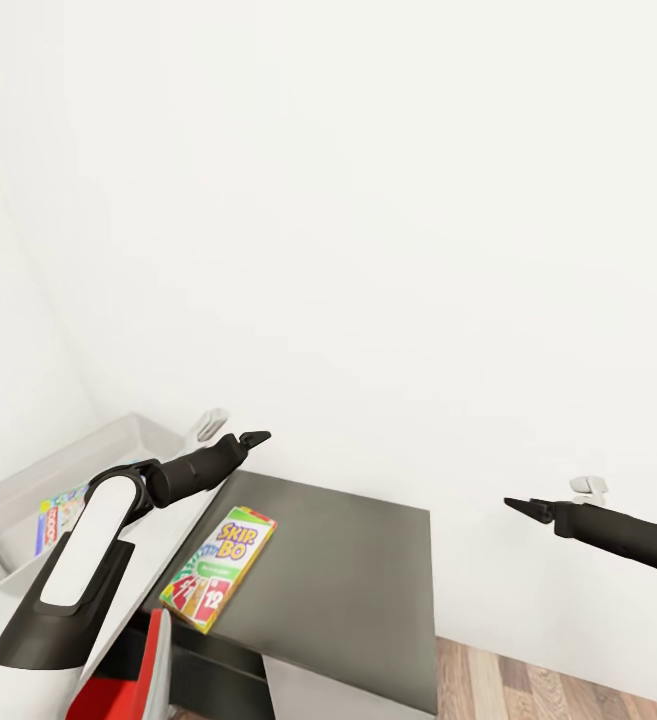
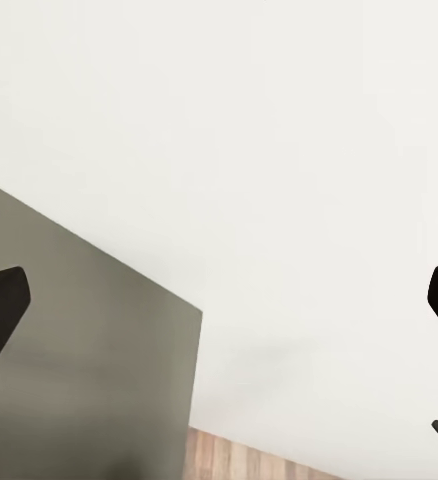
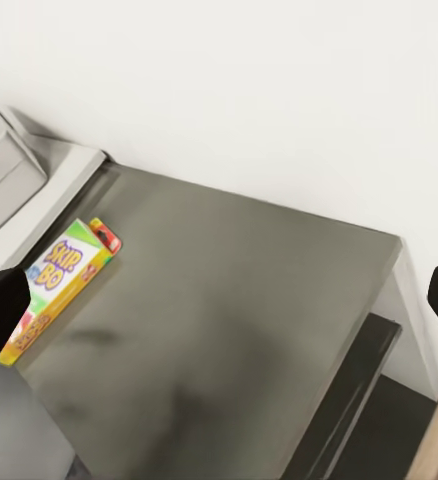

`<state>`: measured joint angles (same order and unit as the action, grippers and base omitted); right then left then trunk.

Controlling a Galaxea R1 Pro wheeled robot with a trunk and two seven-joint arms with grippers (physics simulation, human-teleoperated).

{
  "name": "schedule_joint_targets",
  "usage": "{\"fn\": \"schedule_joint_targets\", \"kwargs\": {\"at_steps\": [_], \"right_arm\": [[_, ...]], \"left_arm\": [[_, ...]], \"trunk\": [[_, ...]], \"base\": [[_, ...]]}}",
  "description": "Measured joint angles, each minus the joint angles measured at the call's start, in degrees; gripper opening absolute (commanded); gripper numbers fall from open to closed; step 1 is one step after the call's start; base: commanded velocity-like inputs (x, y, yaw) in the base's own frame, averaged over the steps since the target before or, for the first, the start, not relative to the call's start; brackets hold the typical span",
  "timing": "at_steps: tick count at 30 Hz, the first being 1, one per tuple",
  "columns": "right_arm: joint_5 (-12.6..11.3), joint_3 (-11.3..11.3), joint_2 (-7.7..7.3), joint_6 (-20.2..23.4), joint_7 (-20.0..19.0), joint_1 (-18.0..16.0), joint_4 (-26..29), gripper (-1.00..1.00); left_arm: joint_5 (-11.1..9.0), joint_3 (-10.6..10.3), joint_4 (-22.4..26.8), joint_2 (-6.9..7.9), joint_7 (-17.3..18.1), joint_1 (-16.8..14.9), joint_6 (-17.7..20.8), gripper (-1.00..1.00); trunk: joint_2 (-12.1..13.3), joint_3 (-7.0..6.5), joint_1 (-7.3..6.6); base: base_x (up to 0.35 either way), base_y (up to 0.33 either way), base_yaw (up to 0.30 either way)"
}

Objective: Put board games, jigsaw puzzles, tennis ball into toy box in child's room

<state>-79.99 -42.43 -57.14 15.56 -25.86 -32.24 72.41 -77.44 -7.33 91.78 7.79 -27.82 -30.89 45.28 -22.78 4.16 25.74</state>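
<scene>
The SKIP-BO box (image 1: 219, 569) is lying flat on the dark grey cabinet top (image 1: 358, 580), right along its edge next to the pale table (image 1: 153, 570), and nothing's touching it. You can see it in the right wrist view too, same spot by that edge of the cabinet.

The toy box (image 1: 118, 445) sits on the table up against the white wall (image 1: 368, 200), and there's already a colourful game box (image 1: 60, 515) lying inside it.

The left hand (image 1: 253, 438) hangs in the air over the table-side edge of the cabinet, past the far end of the SKIP-BO box; its fingers are spread wide apart with nothing between them. The right hand (image 1: 518, 505) is out past the cabinet's other side, over the wood floor (image 1: 558, 690), also spread open and empty.

Some red thing (image 1: 133, 680) is poking out low down by the table, can't tell what it is.
</scene>
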Motion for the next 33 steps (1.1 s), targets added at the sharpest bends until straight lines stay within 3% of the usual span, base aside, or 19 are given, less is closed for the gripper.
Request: {"fn": "schedule_joint_targets", "kwargs": {"at_steps": [19, 33], "right_arm": [[0.06, -0.03, 0.64, -0.02, 0.01, -0.01, 0.2, 1.0], [0.08, -0.08, 0.76, -0.01, -0.07, 0.05, 0.37, 1.0]], "left_arm": [[0.0, 0.01, 0.0, 0.1, 0.03, 0.1, 0.0, 1.0], [0.0, 0.04, 0.0, 0.72, 0.03, 0.15, 0.0, 1.0]], "trunk": [[0.0, 0.0, 0.0], [0.0, 0.0, -0.01]], "base": [[0.013, -0.009, 0.0], [0.112, -0.212, 0.0]]}}
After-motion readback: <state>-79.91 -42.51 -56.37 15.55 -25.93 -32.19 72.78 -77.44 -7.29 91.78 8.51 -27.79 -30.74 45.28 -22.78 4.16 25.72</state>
